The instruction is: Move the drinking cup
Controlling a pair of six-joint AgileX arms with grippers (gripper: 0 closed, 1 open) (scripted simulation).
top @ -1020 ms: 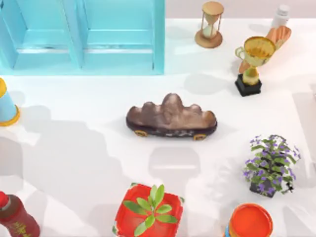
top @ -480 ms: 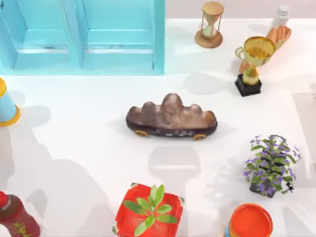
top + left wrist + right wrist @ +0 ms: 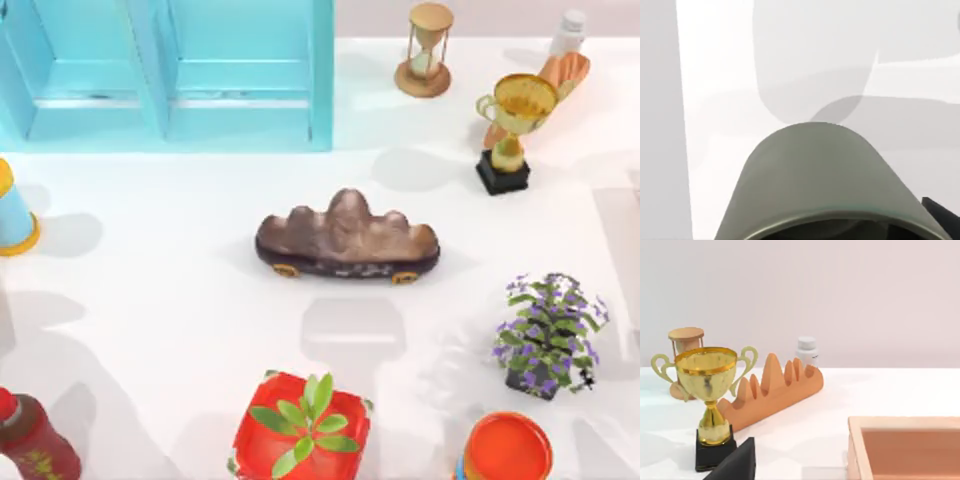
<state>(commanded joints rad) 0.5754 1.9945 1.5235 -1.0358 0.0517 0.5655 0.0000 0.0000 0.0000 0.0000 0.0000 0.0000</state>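
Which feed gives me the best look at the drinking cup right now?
The left wrist view: the drinking cup sits close to the camera, its olive-grey wall and part of its rim visible. The top view and the right wrist view give no look at it.

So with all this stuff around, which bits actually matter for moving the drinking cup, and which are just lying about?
Part of the job:
- drinking cup, close up in the left wrist view

Just lying about:
- gold trophy
- hourglass
- brown rock ornament
- red plant pot
- purple flower plant
- orange-lidded container
- blue cabinet
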